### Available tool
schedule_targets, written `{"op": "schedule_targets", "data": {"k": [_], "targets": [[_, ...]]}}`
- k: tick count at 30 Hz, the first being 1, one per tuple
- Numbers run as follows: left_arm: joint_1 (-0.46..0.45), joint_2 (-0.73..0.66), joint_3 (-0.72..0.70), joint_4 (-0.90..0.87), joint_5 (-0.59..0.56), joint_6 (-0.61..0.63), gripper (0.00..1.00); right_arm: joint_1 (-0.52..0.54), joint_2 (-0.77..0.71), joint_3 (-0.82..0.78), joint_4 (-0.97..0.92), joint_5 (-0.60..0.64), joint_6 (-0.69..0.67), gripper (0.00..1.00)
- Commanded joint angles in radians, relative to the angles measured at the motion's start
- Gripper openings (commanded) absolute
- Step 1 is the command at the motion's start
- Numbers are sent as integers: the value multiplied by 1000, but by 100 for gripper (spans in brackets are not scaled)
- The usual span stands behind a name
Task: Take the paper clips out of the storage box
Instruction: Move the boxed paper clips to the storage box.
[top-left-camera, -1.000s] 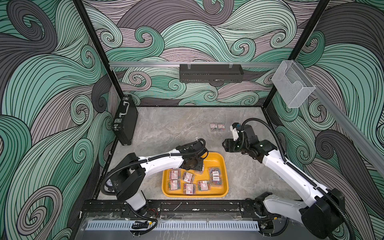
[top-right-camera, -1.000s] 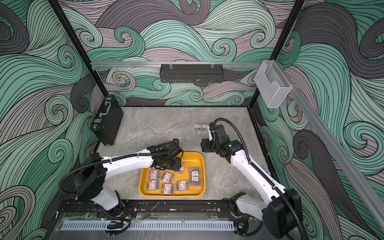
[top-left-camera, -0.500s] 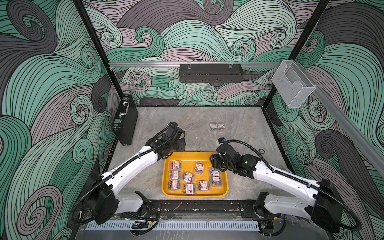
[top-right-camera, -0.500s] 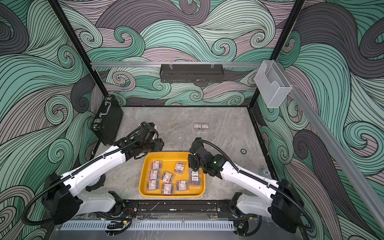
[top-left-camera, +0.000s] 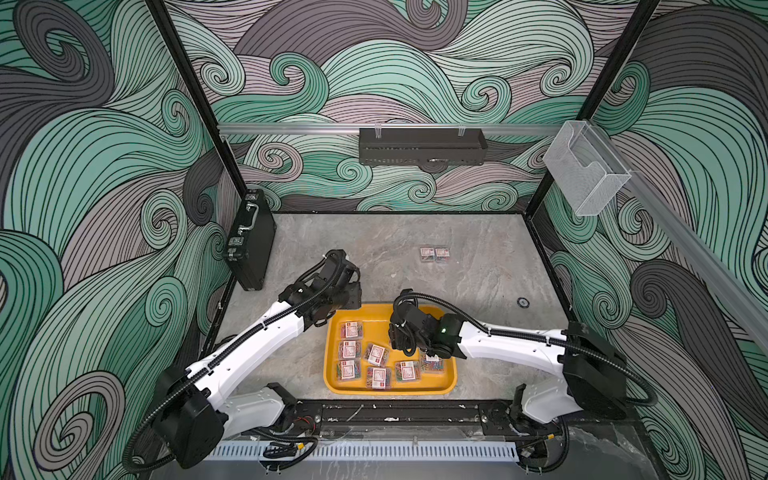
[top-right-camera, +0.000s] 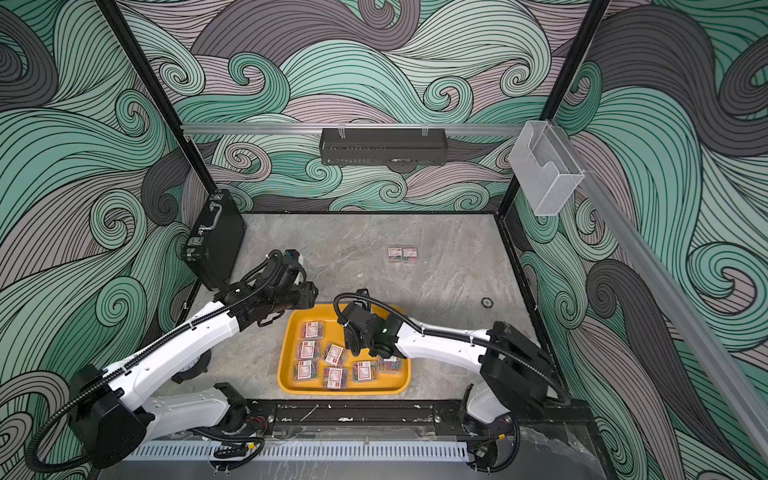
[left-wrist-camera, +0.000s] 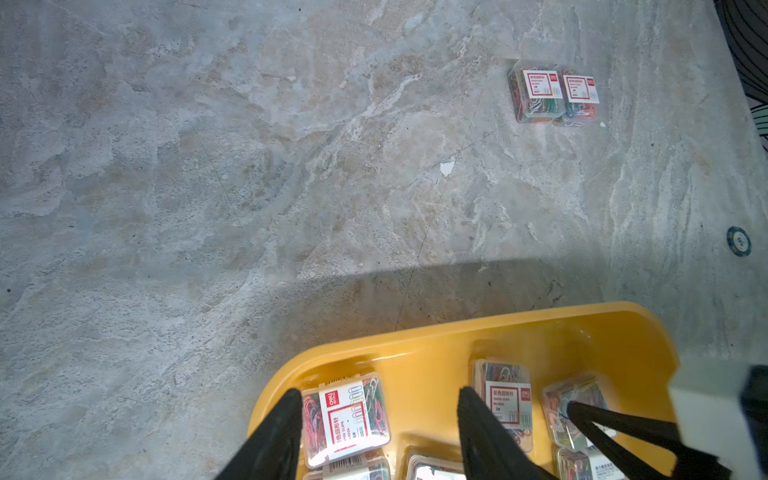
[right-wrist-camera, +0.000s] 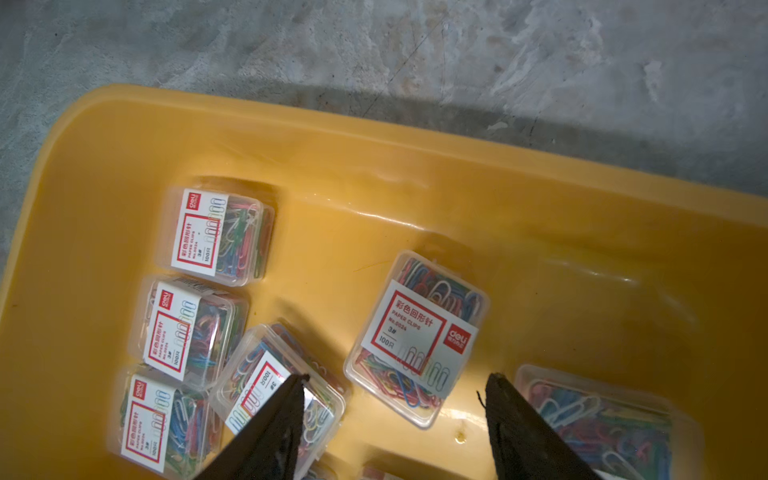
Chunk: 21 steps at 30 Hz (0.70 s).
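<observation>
The yellow-orange storage box (top-left-camera: 390, 390) (top-right-camera: 345, 390) sits at the table's front middle. Several clear boxes of paper clips (top-left-camera: 351, 330) (top-right-camera: 311, 329) (right-wrist-camera: 415, 336) lie flat in it. Two more boxes of paper clips (top-left-camera: 434, 253) (top-right-camera: 402, 254) (left-wrist-camera: 552, 93) rest side by side on the table towards the back. My left gripper (top-left-camera: 351, 299) (top-right-camera: 305, 297) (left-wrist-camera: 380, 392) hovers open and empty over the box's far left corner. My right gripper (top-left-camera: 401, 347) (top-right-camera: 353, 347) (right-wrist-camera: 397, 376) hangs open over the box's middle, with a labelled box just ahead of its fingertips.
A black briefcase (top-left-camera: 249, 241) leans against the left wall. On the right wall hangs a silver-white metal mesh holder (top-left-camera: 582, 174), and a black shelf (top-left-camera: 422, 145) is fixed to the back wall. A small dark disc (top-left-camera: 523, 302) (left-wrist-camera: 739, 240) lies right of the storage box.
My right arm has swung from the back of the table down over the storage box, and its jaws stand wider. My left gripper has left the box's middle for its far left corner.
</observation>
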Motion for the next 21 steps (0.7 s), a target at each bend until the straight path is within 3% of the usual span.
{"op": "schedule_targets", "data": {"k": [1,12,21], "targets": [[6,-27,-4,-40,-25,14,59,3,34,4,14,5,69,72],[6,-34,-16,-41,-26,18,59,2,118,43,-11,-1,59,75],[5,-40,-12,-64,-50,26,59,-7,187,128,11,-114,-50,73]]}}
